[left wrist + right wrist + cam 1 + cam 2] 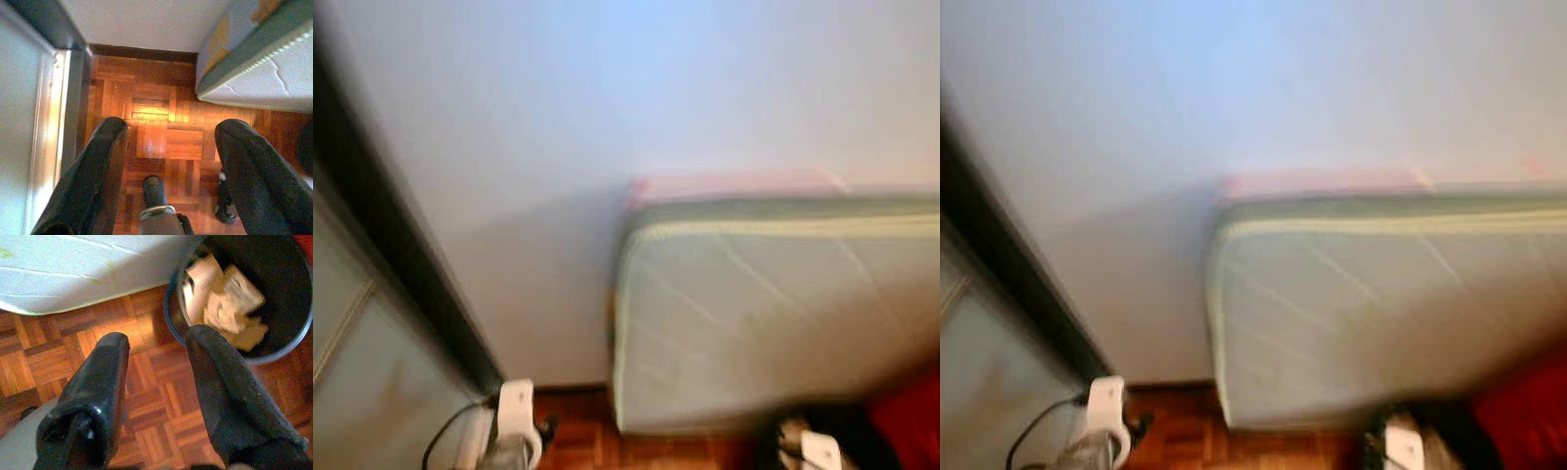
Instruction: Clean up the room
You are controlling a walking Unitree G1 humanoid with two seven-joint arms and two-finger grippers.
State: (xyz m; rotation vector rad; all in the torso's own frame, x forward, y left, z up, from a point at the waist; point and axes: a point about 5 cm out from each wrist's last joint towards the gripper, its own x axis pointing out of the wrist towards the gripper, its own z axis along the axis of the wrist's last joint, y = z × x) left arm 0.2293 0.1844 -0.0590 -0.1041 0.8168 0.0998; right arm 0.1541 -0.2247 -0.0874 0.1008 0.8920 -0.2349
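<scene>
**Both arms hang empty beside the mattress, bin near the right gripper**

The head views are blurred and tilted down towards a pale wall, with a mattress leaning on its edge against it and a strip of parquet floor along the bottom. A dark door frame runs down the left side.

The left gripper hangs over bare parquet, its two black fingers well apart and holding nothing. The right gripper is likewise spread and empty above the floor, just beside the rim of a dark waste bin that already holds crumpled brown paper. That bin seems to be where the rubbish belongs; no loose litter can be made out on the floor here.

Risks, as a judgement: the head camera sees mostly wall, so walking on from this pose would be half blind. The right arm hangs close to the bin, and a swing or turn could knock it over and spill the paper. The leaning mattress stands near both arms; a bump against its lower corner could shift or topple it.

The wrist views supply what the head views lack: sharp parquet, the bin's contents, the skirting board at the wall's foot, and a small dark object on the floor that I cannot identify. The head views alone give the height of the mattress against the wall.
</scene>
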